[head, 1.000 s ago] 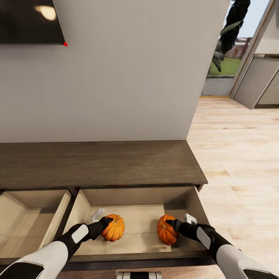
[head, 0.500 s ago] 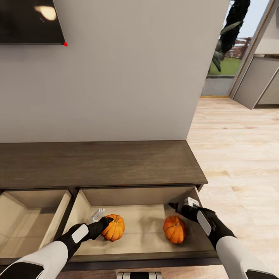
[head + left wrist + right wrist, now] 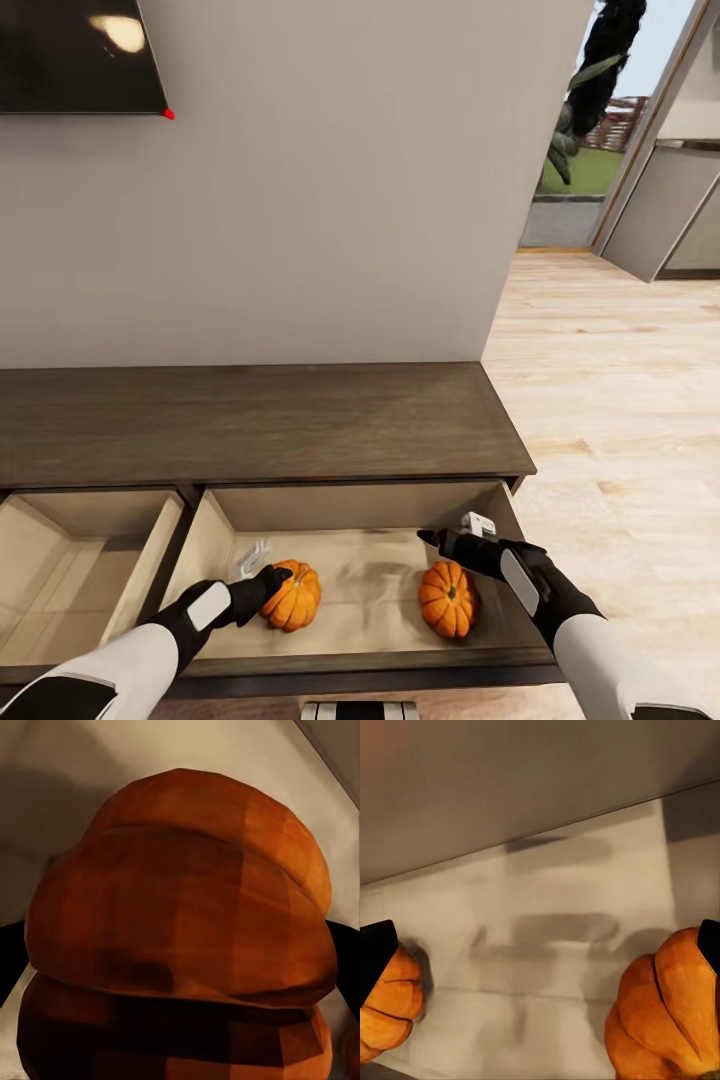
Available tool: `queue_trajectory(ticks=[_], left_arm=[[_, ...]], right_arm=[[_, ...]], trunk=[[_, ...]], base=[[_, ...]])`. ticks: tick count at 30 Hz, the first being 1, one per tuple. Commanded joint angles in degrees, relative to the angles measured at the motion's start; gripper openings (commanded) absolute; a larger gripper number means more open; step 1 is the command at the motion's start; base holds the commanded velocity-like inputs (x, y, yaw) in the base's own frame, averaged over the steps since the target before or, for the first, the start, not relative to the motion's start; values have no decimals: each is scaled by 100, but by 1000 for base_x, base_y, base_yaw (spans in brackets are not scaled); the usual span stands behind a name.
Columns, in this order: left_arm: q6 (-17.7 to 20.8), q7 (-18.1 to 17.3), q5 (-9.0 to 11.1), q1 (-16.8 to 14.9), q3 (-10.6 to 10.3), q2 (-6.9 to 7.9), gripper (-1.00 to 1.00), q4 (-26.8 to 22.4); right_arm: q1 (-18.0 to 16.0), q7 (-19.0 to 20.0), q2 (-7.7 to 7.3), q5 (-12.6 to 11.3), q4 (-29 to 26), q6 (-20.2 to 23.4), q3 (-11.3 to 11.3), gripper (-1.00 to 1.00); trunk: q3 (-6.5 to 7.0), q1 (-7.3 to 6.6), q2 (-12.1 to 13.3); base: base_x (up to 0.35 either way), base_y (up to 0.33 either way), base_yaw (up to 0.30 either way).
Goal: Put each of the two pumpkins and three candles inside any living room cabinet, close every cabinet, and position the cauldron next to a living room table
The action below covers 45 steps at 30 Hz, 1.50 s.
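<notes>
- Pale beige drawer floor (image 3: 370, 570) of the cabinet (image 3: 260, 420) lies under both arms; 2 pumpkins are seen on it.
- Left gripper (image 3: 268, 583) is clamped on the left pumpkin (image 3: 293, 596); release should be made low, then the arm lifted straight out.
- Right gripper (image 3: 440, 542) is spread and empty above the right pumpkin (image 3: 447, 598), which rests free.
- Neighbouring drawer (image 3: 70, 570) stands open, nothing seen inside; no candles are seen in either.
</notes>
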Motion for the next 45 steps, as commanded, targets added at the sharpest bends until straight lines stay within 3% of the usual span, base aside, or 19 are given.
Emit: queue_trajectory(ticks=[1,2,3,15,20,25,31,34,37,40,45], left_arm=[[-3,-2,5,-1,8,-1,-100,42],[-8,-2,0,-1,6,-1,-100,82],[-10,-2,-1,-1,5,-1,100,98],[-23,-1,-4,-1,15,59,100,18],[-26,111,-1,-9,40,298,100,-340],[12,733,13,-9,54,522,100,-1182],[74,810,42,-10,65,577,100,-1500],[140,779,55,-10,52,566,100,-1502],[445,763,57,-4,33,478,100,-1446],[685,718,54,4,24,311,100,-1333],[748,640,34,14,13,54,100,-1149]], right_arm=[[0,2,0,0,0,2,2,100],[0,5,0,0,0,4,4,100],[0,7,0,0,0,6,4,100],[1,23,0,0,0,9,6,100],[1,23,0,0,0,9,6,100],[1,23,0,0,-5,3,6,100],[1,23,0,0,-9,0,6,100],[1,20,0,0,-3,1,6,100],[1,19,-2,7,-6,5,6,100],[1,22,-7,2,-1,8,6,100],[1,19,-9,-1,29,16,5,100]], trunk=[[0,0,0],[0,0,0],[0,0,0],[0,0,0],[0,0,0],[0,0,0],[0,0,0],[0,0,0],[0,0,0],[0,0,0],[0,0,0]], base=[[0,0,0],[0,0,0],[0,0,0],[0,0,0],[0,0,0],[0,0,0],[0,0,0],[0,0,0],[0,0,0],[0,0,0],[0,0,0]])
